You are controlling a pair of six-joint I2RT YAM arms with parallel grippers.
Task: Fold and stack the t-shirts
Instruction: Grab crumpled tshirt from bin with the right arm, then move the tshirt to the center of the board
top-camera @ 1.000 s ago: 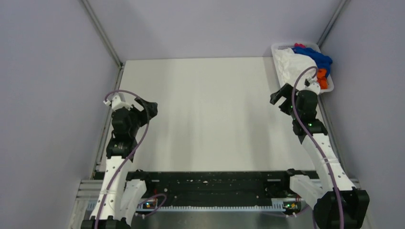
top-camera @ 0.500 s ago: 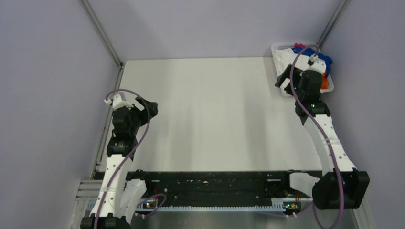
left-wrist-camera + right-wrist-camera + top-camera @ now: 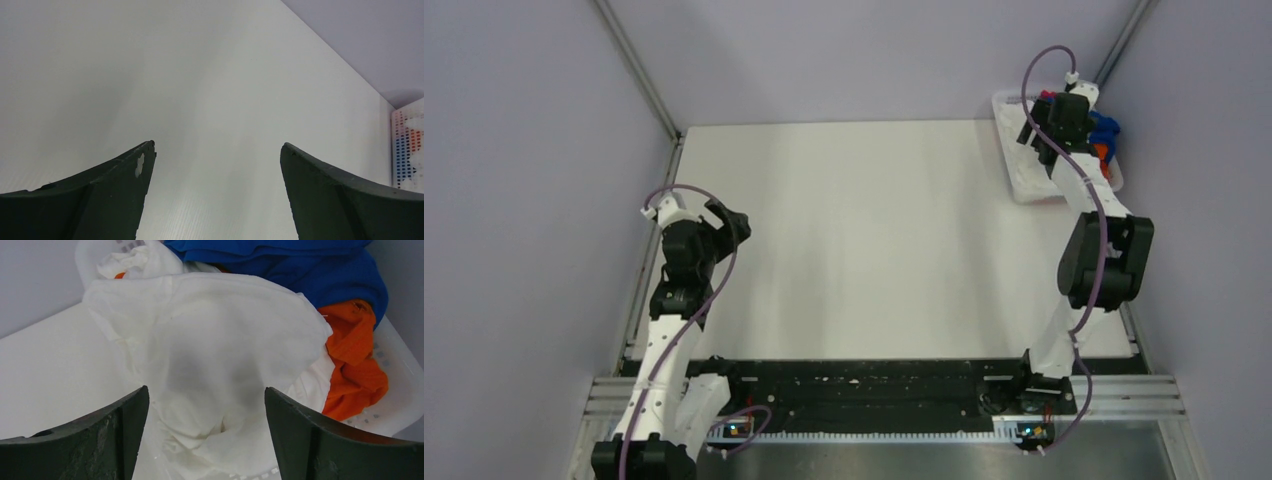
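The t-shirts lie crumpled in the white basket (image 3: 1016, 185) at the table's far right corner. In the right wrist view a white shirt (image 3: 210, 345) is on top, with a blue shirt (image 3: 300, 260) behind it and an orange shirt (image 3: 355, 355) to its right. No print shows on the white shirt. My right gripper (image 3: 206, 400) is open and hovers just above the white shirt, its jaws on either side of the heap. In the top view it (image 3: 1036, 125) is over the basket. My left gripper (image 3: 217, 150) is open and empty over bare table at the left (image 3: 729, 222).
The white table (image 3: 864, 230) is walled by grey panels on the left, back and right. The basket also shows at the right edge of the left wrist view (image 3: 407, 145). A black rail (image 3: 864, 385) with the arm bases runs along the near edge.
My right arm has stretched away from the table's right side to the far corner, bringing the open gripper over the basket. The left arm has barely moved.
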